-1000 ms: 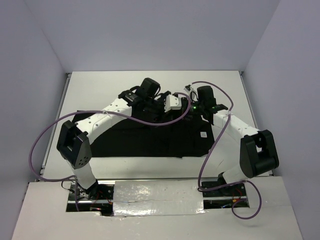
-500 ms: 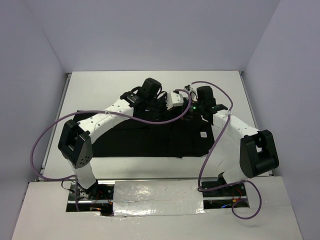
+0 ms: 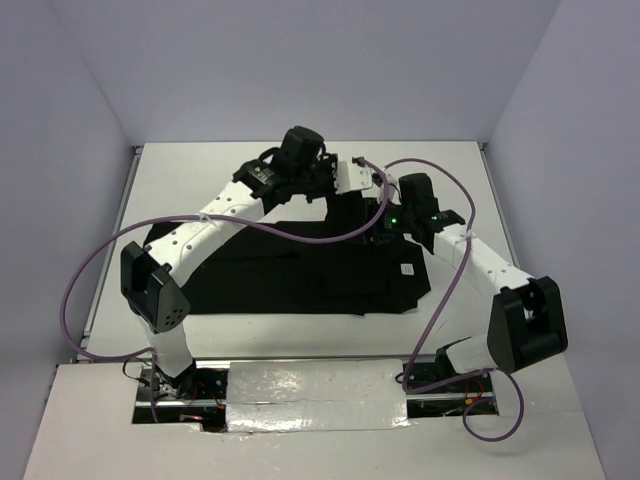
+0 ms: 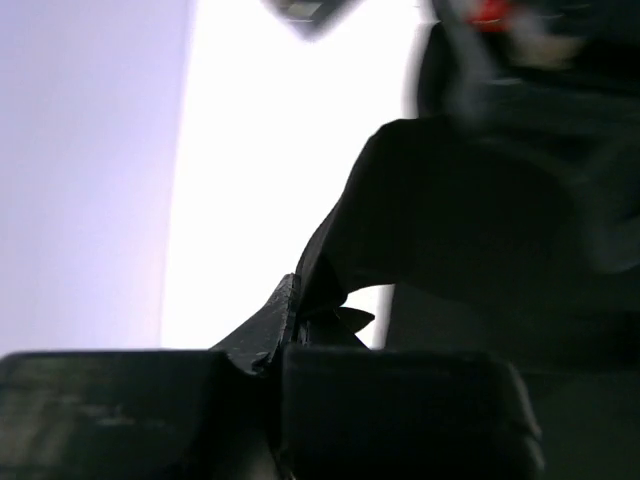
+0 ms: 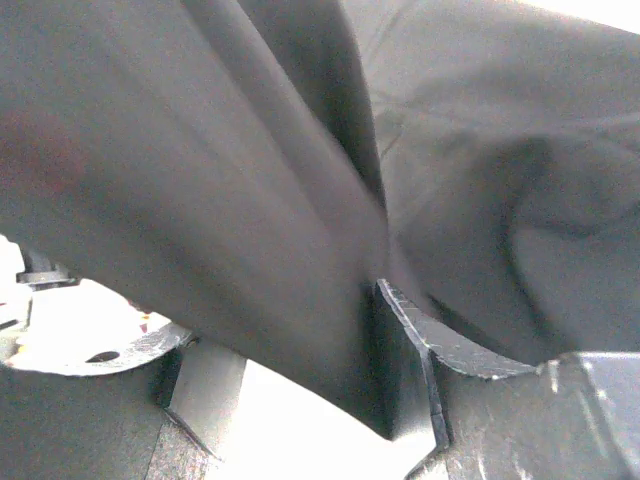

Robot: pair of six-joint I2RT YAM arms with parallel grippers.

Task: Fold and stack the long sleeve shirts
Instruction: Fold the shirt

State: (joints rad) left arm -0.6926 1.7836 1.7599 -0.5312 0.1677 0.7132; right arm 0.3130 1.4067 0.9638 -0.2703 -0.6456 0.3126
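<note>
Black long sleeve shirt spread on the desk, its far edge lifted at my grippers.

Nearer than both grippers, the long sleeve shirt lies mostly flat on the white desk, plain black and creased, its small white tag just near-side of the right gripper. The left gripper is clenched on a raised pinch of fabric. Cloth drapes against the right gripper's finger; I cannot tell whether it grips.

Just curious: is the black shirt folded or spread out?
Mostly spread: the shirt lies wide across the table, far edge pinched by the left tool.
</note>
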